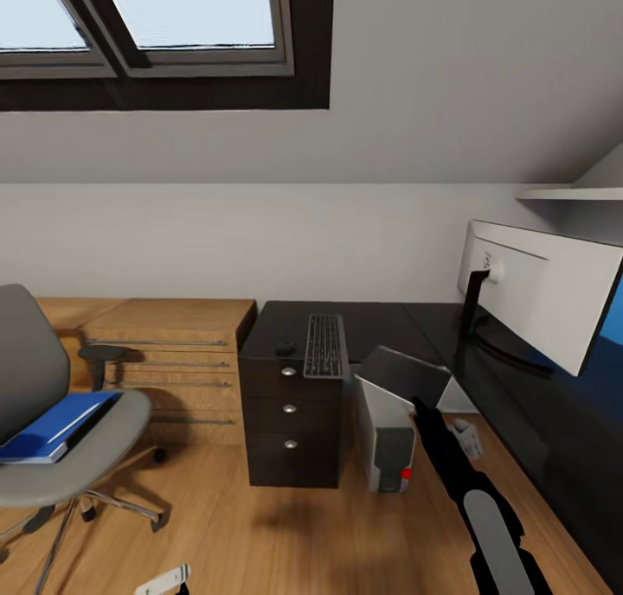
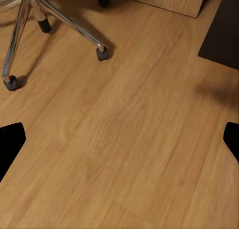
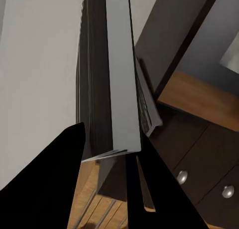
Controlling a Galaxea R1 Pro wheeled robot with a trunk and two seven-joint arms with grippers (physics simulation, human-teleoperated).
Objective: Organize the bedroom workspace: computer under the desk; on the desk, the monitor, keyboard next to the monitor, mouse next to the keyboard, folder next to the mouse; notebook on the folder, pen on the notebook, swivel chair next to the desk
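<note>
Attic bedroom with sloped ceiling and skylight (image 1: 164, 15) cut off at the top edge. Black desk (image 1: 389, 323) along the wall, turning toward the right; keyboard (image 1: 325, 345) lying on the drawer unit (image 1: 290, 422) end, small dark mouse (image 1: 285, 348) just beside it. Monitor (image 1: 541, 288) standing on the desk's right wing, white back showing, screen side mostly out of sight. Computer (image 1: 385, 426) tilted on the floor beside the drawers. Right gripper (image 3: 112, 154) closed on the notebook's edge, black fingers either side of the grey panel. Swivel chair (image 1: 52, 422) at left, partly cut off, blue folder (image 1: 54, 425) lying on its seat; pen hard to make out. Left gripper (image 2: 119, 144) spread wide over bare wooden floor (image 2: 124, 139), holding nothing, near the chair's castors
</note>
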